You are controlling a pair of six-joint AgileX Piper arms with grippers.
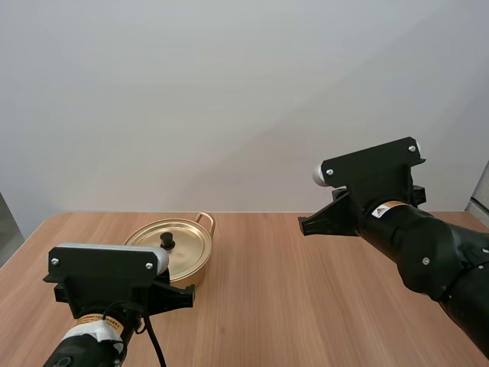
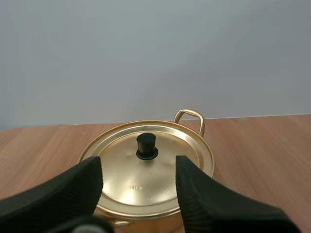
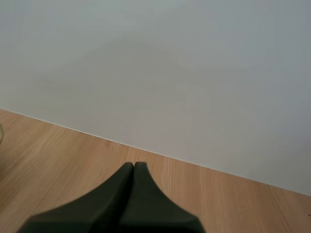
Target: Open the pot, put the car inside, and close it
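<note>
Pot [image 2: 146, 219]: shiny gold, no pattern. Lid [image 2: 160, 174]: same gold, faint stamped marking; knob [image 2: 146, 146] matte black. Loop handle [image 2: 190, 116]: gold. Table [image 1: 306, 290]: light reddish-brown wood, fine streaked grain. Left gripper [image 2: 138, 167]: black, fine ribbing on inner faces. Right gripper [image 3: 133, 167]: plain matte black. Right arm [image 1: 428, 245]: black; label [image 1: 387, 208] white and orange. Wall [image 1: 229, 92]: plain pale grey.

Your right arm [image 1: 428, 245] is matte black, with silver screws and an orange-white label [image 1: 387, 208]; your left gripper [image 2: 138, 165] has ribbed black fingers [image 2: 73, 189].
</note>
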